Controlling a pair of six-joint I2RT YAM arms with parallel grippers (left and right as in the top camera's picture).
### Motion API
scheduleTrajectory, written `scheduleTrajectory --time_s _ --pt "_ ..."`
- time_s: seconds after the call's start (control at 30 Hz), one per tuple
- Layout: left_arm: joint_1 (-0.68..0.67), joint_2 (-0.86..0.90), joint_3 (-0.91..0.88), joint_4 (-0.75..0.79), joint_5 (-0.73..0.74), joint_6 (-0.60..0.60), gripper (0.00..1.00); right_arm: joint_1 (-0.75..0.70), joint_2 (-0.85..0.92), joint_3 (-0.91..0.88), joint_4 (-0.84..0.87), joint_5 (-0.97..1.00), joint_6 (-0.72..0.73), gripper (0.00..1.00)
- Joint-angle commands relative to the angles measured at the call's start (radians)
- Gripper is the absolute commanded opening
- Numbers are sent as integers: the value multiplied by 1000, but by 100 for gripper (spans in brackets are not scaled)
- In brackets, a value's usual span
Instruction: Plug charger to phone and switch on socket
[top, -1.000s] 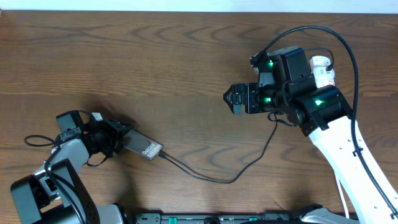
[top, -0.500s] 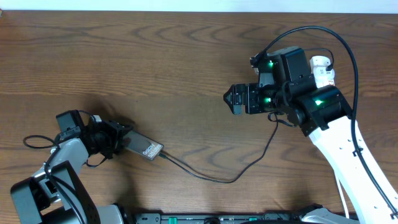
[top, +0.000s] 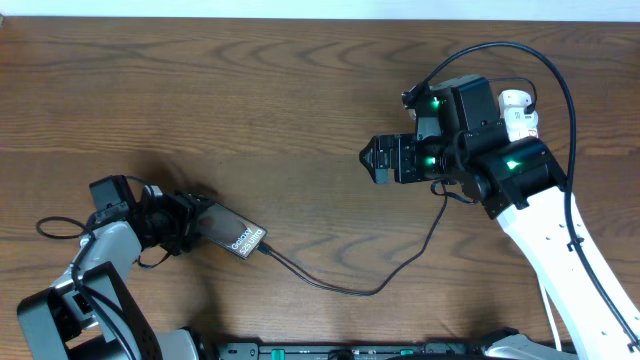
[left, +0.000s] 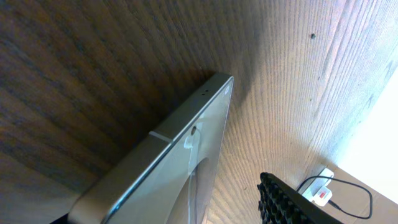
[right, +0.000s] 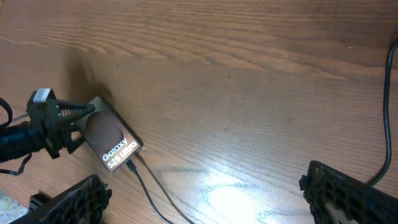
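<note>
Two arms work over a brown wooden bench (top: 250, 90). Toward the near left corner, the left gripper (top: 190, 222) is opening around one end of the phone (top: 238, 237). The phone's other end, with the white "Galaxy" lettering, points rightward and slightly toward the near edge. In the left wrist view the phone's silvery edge runs at a slant across the wood, so it looks tilted, though how far it clears the surface cannot be told. The charger (top: 345, 291), a thin black cable, meets the lettered end of the phone with its plug tip. From there it sags toward the near edge, then climbs rightward and passes under the right arm. Right of the bench's middle, the right gripper (top: 370, 160) hangs above bare wood with its fingers (right: 78, 200) spread wide and nothing between them, well apart from the phone. The socket (top: 518, 112), a white power strip with a red mark, lies toward the far right corner, mostly hidden behind the right arm.
</note>
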Motion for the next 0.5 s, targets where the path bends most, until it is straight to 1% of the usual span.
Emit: scheduleTrajectory --time_s 0.0,0.2,0.47 --pt "2 63 -71 -65 -251 -2 64 0 -8 7 -1 8 -16 99" --pt "2 63 -71 -116 -332 -6 69 0 -8 7 -1 8 -16 99" --pt "2 63 -71 -152 -362 -21 70 0 -8 7 -2 8 -16 99"
